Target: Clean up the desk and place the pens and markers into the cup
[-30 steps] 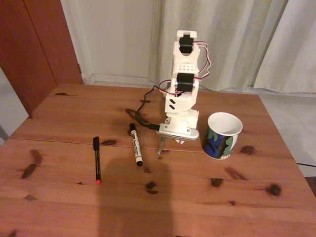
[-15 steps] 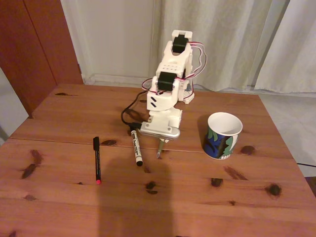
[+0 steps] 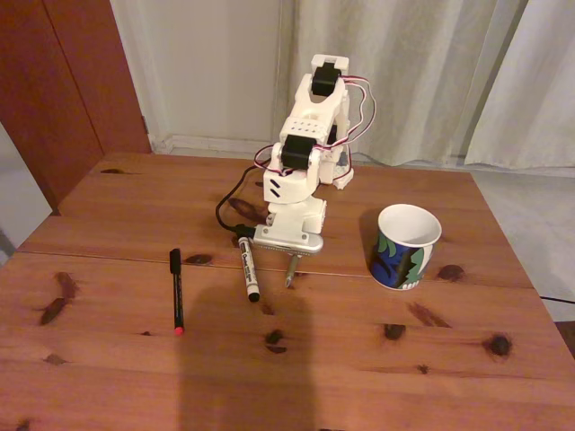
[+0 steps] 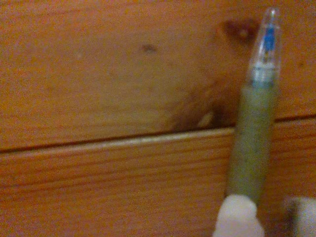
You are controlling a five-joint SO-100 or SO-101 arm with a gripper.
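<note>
Over the green pen [image 4: 253,148], the tool [image 4: 266,217] hangs low.

In the fixed view, open desk [image 3: 377,377] spreads across the whole near half. The white marker [image 3: 247,262] and green pen [image 3: 292,268] lie close together just under the arm [image 3: 301,171], leaving only a narrow lane between them (the black pen [image 3: 176,291] lies farther left). The cup [image 3: 404,246] stands apart at right.
</note>
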